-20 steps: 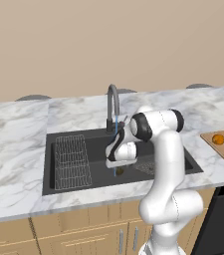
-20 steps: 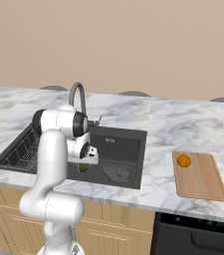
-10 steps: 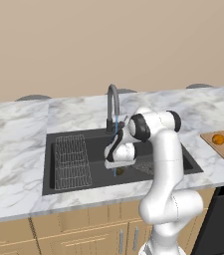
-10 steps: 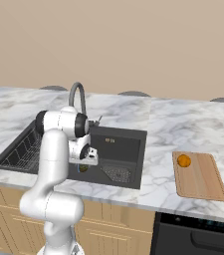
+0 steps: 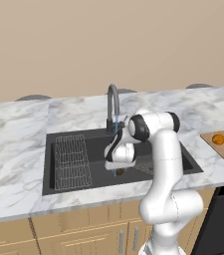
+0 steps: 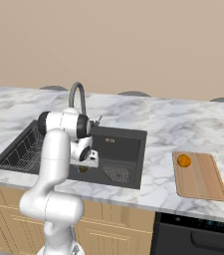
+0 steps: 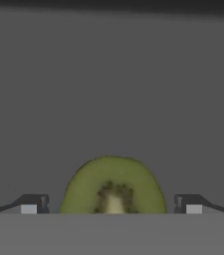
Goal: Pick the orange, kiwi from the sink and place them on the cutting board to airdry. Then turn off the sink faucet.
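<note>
The hand (image 7: 111,208) hangs low inside the sink (image 5: 63,187), the kiwi (image 7: 113,187) between its fingertips, apparently untouched. The orange (image 6: 183,160) lies on the cutting board (image 6: 205,179), right of the sink on the bench (image 6: 163,124).

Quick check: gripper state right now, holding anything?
Gripper: open, fingertips spread either side of the kiwi down in the sink, not closed on it.
</note>
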Robot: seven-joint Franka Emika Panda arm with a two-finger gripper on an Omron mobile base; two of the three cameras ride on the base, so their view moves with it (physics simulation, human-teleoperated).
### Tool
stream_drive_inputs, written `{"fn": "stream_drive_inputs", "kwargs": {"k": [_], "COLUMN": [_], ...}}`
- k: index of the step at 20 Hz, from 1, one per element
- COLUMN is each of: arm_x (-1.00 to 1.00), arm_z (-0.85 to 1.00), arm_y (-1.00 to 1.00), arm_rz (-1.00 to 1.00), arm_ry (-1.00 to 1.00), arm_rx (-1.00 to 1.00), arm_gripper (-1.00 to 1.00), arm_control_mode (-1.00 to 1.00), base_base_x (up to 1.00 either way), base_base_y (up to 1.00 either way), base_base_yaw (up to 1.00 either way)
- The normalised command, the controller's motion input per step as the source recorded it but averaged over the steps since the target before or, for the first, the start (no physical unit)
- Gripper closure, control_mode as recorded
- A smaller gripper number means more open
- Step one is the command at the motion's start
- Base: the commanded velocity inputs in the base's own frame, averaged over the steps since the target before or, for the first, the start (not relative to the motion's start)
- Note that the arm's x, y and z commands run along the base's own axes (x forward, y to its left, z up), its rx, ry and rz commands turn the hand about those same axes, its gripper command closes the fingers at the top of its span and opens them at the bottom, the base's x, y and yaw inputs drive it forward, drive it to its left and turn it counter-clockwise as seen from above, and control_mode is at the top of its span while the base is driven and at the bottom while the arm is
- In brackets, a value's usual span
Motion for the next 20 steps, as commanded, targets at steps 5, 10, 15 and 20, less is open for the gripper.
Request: {"fn": "stream_drive_inputs", "kwargs": {"k": [5,10,15,20], "arm_x": [0.00,0.00,0.00,0.00], "arm_z": [-0.14,-0.18,-0.19,-0.06], "arm_y": [0.00,0.00,0.00,0.00], "arm_rz": [0.00,0.00,0.00,0.00], "arm_ry": [0.03,0.03,0.03,0.02], "arm_rx": [0.02,0.01,0.00,-0.01], "arm_gripper": [-1.00,-1.00,1.00,1.00], "arm_control_mode": [-1.00,-1.00,-1.00,-1.00], "base_base_x": [0.00,0.00,0.00,0.00], "base_base_y": [0.00,0.00,0.00,0.00], "base_base_yaw": [0.00,0.00,0.00,0.00]}}
